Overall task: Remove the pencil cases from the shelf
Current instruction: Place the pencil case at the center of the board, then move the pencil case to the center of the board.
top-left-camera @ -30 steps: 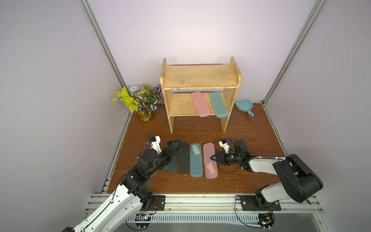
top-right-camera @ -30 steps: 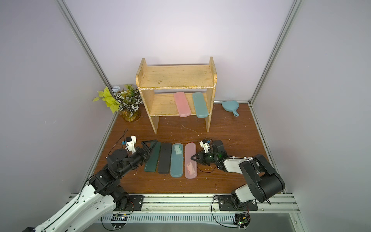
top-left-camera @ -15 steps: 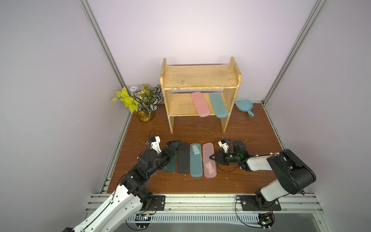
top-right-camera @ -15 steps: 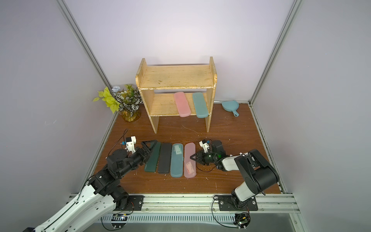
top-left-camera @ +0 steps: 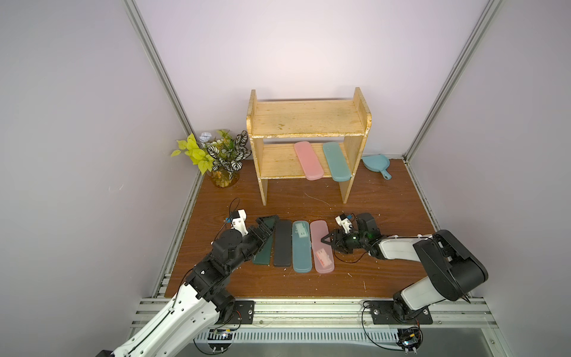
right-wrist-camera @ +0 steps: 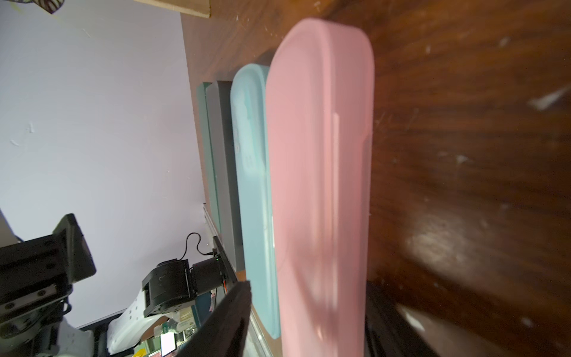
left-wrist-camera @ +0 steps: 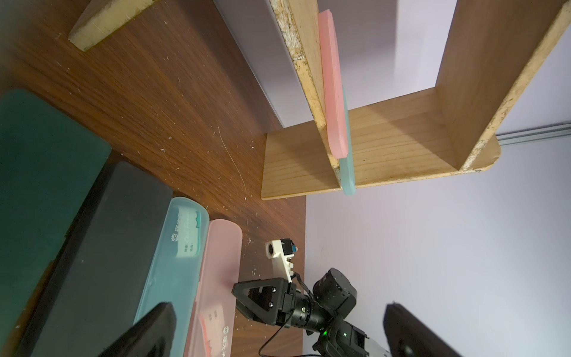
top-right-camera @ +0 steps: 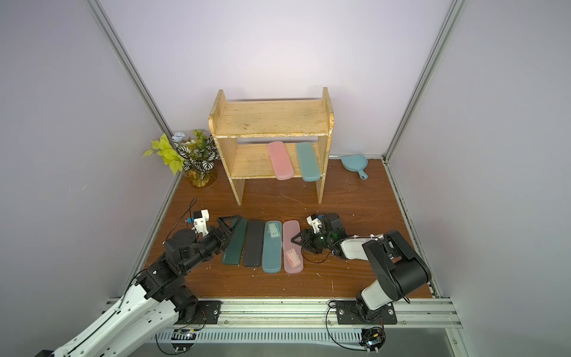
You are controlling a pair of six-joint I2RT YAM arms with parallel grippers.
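Pencil cases (top-left-camera: 282, 244): four rowed at lower centre, while the shelf (top-left-camera: 306, 119) at upper centre holds a teal case (top-left-camera: 336, 161) and a second pink case (top-left-camera: 308, 160). Left gripper (top-left-camera: 266, 225) gapes empty; right gripper (top-left-camera: 326, 243) looks slack around the row's pink case (top-left-camera: 318, 231), might drag it retreating.

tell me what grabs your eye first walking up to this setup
A dark green case, a black case, a teal case and a pink case lie in a tight row on the brown table, near the front. Behind them a pale wooden shelf holds a second pink case and a second teal case on its lower board.
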